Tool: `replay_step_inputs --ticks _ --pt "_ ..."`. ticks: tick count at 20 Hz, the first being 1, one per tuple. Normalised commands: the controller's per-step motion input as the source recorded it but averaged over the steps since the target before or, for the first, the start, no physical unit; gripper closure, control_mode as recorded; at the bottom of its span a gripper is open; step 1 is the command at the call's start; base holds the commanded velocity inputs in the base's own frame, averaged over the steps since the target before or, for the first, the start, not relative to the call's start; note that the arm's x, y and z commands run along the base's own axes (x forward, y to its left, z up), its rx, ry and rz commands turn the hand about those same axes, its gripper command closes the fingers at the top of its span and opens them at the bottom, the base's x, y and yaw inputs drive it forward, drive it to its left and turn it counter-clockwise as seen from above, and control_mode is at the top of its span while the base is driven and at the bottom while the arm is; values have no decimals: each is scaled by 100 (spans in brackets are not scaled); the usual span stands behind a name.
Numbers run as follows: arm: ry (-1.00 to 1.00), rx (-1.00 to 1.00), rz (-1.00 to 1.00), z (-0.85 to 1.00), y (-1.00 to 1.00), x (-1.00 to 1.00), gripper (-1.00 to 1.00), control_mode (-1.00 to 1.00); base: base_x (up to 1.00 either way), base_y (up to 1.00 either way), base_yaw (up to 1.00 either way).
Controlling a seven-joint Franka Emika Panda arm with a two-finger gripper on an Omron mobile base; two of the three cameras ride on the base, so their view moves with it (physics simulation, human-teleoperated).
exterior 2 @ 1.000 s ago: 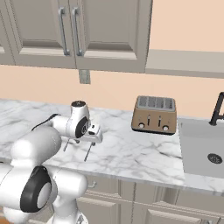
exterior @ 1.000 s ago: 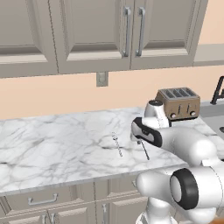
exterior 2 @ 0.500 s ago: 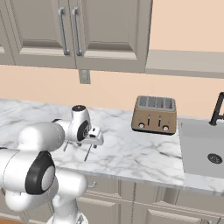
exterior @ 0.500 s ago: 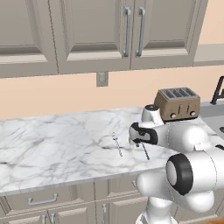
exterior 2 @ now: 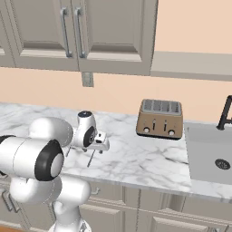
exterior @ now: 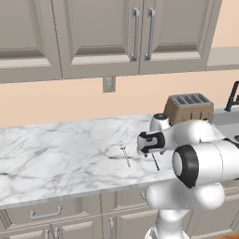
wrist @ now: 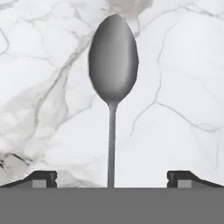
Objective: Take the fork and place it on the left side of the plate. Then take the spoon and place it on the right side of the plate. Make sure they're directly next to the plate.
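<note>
- Spoon [wrist: 113,70] flat on the white marble counter [exterior: 56,154], dark oval bowl away from the hand, thin handle running straight back between the two finger tips.
- In the left base view, spoon handle [exterior: 155,162] poking out from under the hand toward the counter's front edge; in the right base view, the same handle [exterior 2: 90,158] just below the hand.
- Fork [exterior: 125,154] lying just to the left of the spoon, pale and slim, roughly parallel to it, apart from the hand.
- Gripper [wrist: 112,177] spread wide, low over the spoon handle, one finger tip on either side, nothing clasped; touching the handle or not, cannot tell.
- Hand [exterior: 150,142] held above the counter near its front half, white arm bulking behind it.
- Brown toaster [exterior 2: 160,119] standing farther right against the wall, well apart from the utensils.
- Sink [exterior 2: 213,156] and dark faucet [exterior 2: 224,113] at the far right.
- Grey cabinets [exterior: 102,32] above.
</note>
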Motion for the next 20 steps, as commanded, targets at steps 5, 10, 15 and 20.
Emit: replay_step_inputs --ticks 5,10,15,20 --pt "0 0 3 -13 0 23 -100 -100 0 0 0" --pt "0 0 3 -16 0 24 -100 -100 0 0 0" --pt "0 0 2 -18 0 27 -100 -100 0 0 0" --pt "0 0 0 -23 0 19 -100 -100 0 0 0"
